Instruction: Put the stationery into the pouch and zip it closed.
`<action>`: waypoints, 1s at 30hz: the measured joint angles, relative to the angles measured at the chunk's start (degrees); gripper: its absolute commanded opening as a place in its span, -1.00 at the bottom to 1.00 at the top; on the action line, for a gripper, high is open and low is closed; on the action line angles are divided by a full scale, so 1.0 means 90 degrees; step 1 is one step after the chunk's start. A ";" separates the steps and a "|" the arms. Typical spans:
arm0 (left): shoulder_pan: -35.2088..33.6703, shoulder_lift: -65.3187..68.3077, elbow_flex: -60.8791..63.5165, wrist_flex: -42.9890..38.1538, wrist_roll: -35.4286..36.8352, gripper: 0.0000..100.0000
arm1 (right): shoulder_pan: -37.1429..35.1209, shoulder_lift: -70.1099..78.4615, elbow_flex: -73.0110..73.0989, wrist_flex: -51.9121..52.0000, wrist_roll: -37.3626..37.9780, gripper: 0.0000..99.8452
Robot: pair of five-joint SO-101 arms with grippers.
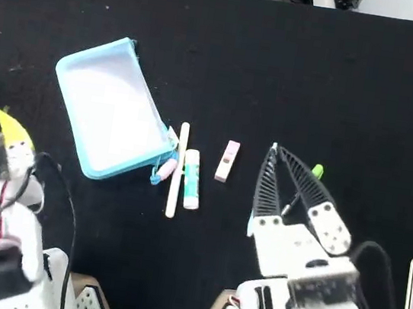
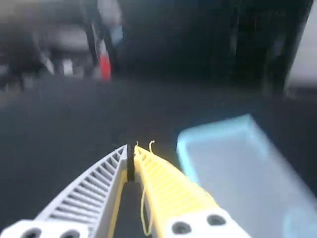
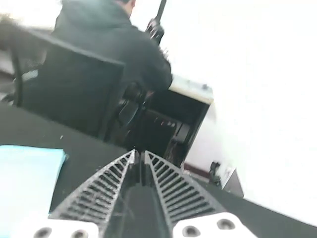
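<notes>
Pouch (image 1: 113,107) flat on black table (image 1: 355,83), stationery (image 1: 191,179) beside; left fingers (image 2: 163,183), right fingers (image 3: 173,191) clenched, empty; chair (image 3: 69,94) beyond.

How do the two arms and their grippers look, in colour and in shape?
Both arms have white bodies. The left gripper has one yellow finger and one pale grey finger, both ribbed and tapering; a black cable and red wires run along its arm. The right gripper has two black ribbed fingers on a white base.
</notes>
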 measured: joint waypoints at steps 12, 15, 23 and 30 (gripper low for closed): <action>0.1211 0.0303 0.0205 -0.0205 0.0176 -0.93 | 0.0127 -0.0010 -0.0488 -0.0010 0.0010 -0.98; 0.1270 0.0645 0.0586 -0.0518 0.0137 -0.84 | 0.0117 0.0420 -0.0547 -0.0020 0.0010 -0.98; 0.1270 0.0967 0.1387 -0.0977 0.0127 -0.75 | -0.0469 0.2794 -0.0313 -0.0068 -0.0400 -0.98; 0.1270 0.1035 0.2032 -0.1485 0.0430 -0.75 | -0.1973 0.3477 0.1739 -0.1739 -0.0811 -0.98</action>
